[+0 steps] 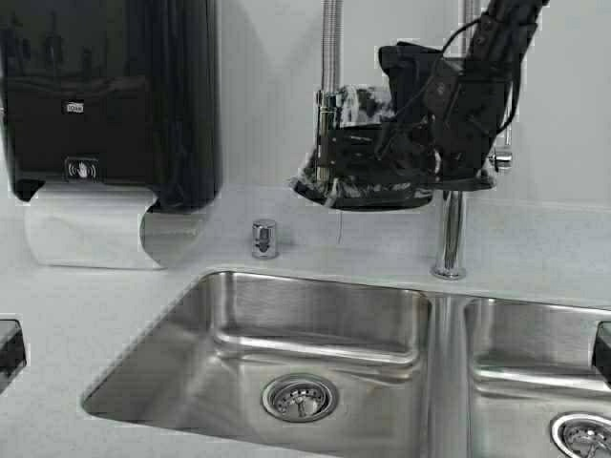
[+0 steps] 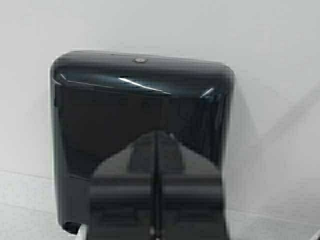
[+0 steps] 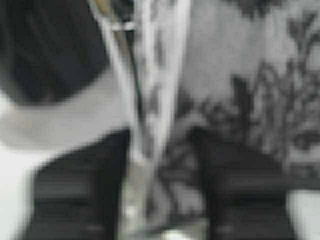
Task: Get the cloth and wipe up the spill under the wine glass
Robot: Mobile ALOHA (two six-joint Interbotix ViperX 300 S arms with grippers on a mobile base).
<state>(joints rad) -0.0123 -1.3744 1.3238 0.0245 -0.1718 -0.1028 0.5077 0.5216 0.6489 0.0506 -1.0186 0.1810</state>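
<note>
The right gripper (image 1: 368,157) is raised above the back of the counter (image 1: 86,315), just in front of the wall and beside the tall chrome faucet (image 1: 449,239), and its open fingers are right at a grey-and-black patterned cloth (image 1: 368,186); the cloth's lower edge hangs free above the countertop without touching it. In the right wrist view the cloth (image 3: 250,85) fills most of the frame right against the dark fingers (image 3: 75,195), which stand close on either side of a narrow, pale upright strip, but it is too blurred to tell whether or not they are pinching the fabric, so just how far the jaws are closed cannot be told. The left gripper (image 2: 156,200) is seen only in the left wrist view, where its two dark fingers (image 2: 125,185) lie pressed together with no gap and nothing between them, pointed at the black paper towel dispenser (image 2: 142,110). That dispenser (image 1: 105,95) hangs on the wall at the counter's back left corner, with a curl of white paper towel (image 1: 91,229) below it resting on the counter. A small chrome knob (image 1: 263,238) stands on the counter behind the stainless double sink (image 1: 315,334), which occupies the front of the counter.
</note>
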